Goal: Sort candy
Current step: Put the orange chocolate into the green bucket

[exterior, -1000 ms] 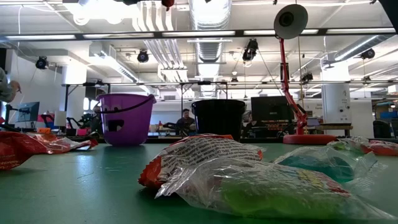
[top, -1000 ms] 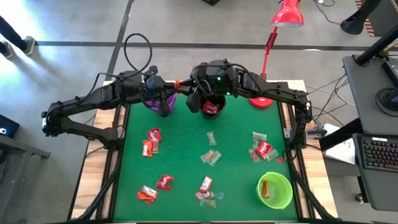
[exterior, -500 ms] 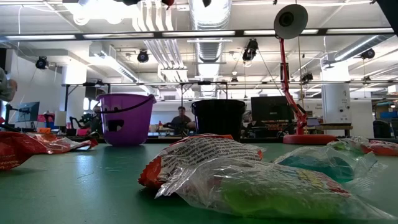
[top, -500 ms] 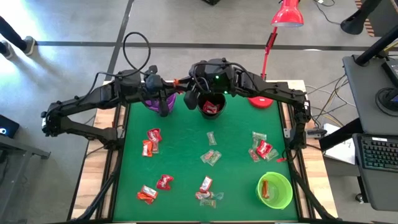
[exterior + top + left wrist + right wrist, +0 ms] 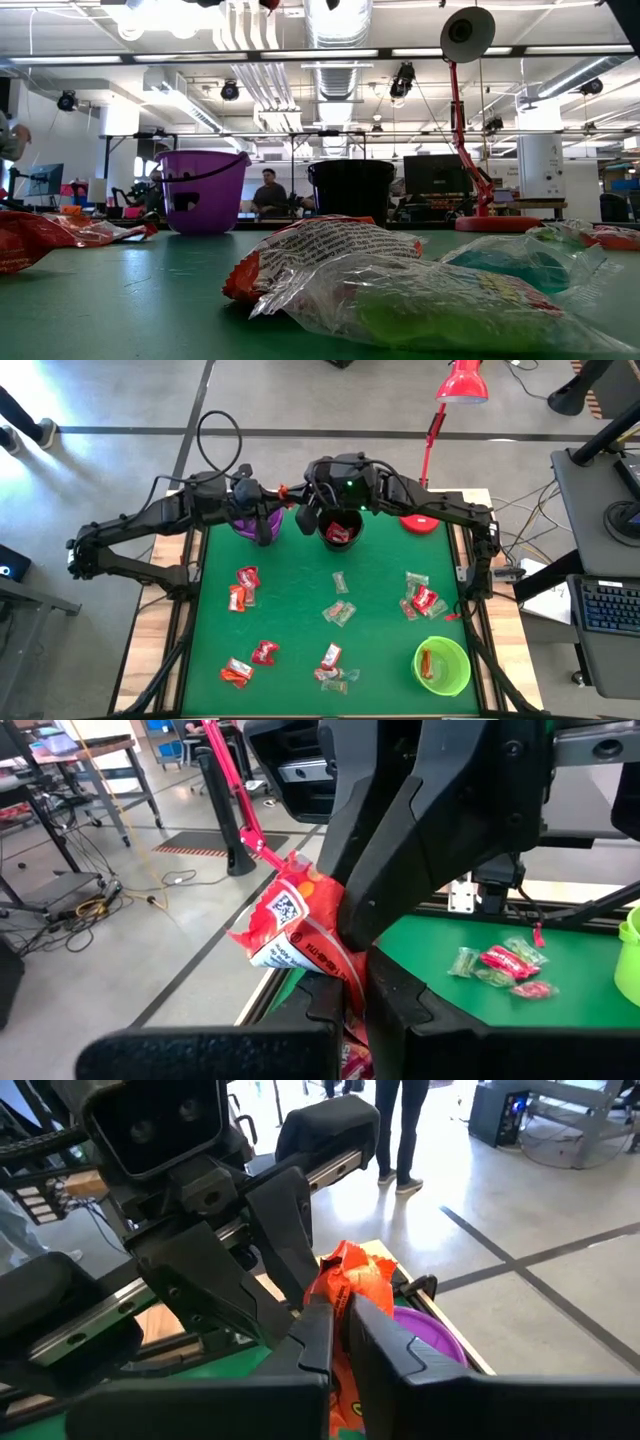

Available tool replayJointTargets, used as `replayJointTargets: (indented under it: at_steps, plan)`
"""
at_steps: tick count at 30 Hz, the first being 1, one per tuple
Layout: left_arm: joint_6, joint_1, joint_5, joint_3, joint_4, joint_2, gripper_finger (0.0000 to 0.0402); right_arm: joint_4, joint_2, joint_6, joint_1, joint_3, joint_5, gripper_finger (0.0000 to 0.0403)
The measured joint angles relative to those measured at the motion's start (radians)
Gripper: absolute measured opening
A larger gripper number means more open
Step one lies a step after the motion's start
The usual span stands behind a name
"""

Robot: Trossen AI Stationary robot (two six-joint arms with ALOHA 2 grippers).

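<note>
An orange-red wrapped candy [image 5: 290,925] hangs in the air at the table's far edge, between the purple cup [image 5: 248,520] and the black cup [image 5: 342,530]. My left gripper [image 5: 352,1000] and my right gripper [image 5: 340,1325] meet there fingertip to fingertip, both shut on this candy, a small orange spot [image 5: 283,491] in the high view. The black cup holds red candy. Several more wrapped candies [image 5: 340,610] lie scattered on the green mat, and one orange piece lies in the green cup [image 5: 441,665]. My left gripper pinches one end of the candy's wrapper [image 5: 335,960] between its two fingers, coming nearly level from the table's left. The candy is lifted clear of the table. My right gripper pinches the opposite end of the same wrapper [image 5: 345,1295] between its two fingers, coming nearly level from the table's right, facing the left fingers [image 5: 285,1240].
A red desk lamp [image 5: 455,385] stands with its base [image 5: 420,522] at the table's far right. In the low view, a red-and-white wrapper and a clear green one [image 5: 330,265] lie close to the camera. People show in the room beyond.
</note>
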Motion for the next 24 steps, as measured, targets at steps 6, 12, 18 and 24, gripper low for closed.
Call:
replayJointTargets:
  at_steps: [6, 12, 18, 24]
  plan:
    - [0.015, -0.001, -0.002, 0.054, -0.054, 0.002, 0.0053, 0.012, 0.000, 0.001, 0.000, 0.000, -0.003, 0.0011]
    - [0.016, -0.002, -0.002, 0.053, -0.099, 0.002, 0.0108, -0.004, 0.003, 0.001, 0.000, -0.002, 0.000, 0.0010]
    - [0.016, -0.002, -0.008, 0.053, -0.100, 0.002, 0.0137, -0.010, 0.003, 0.001, -0.001, -0.003, 0.001, 0.0010]
    - [0.016, -0.002, -0.076, 0.053, -0.098, 0.002, 0.0144, -0.018, 0.002, 0.000, -0.001, -0.004, 0.004, 0.0008]
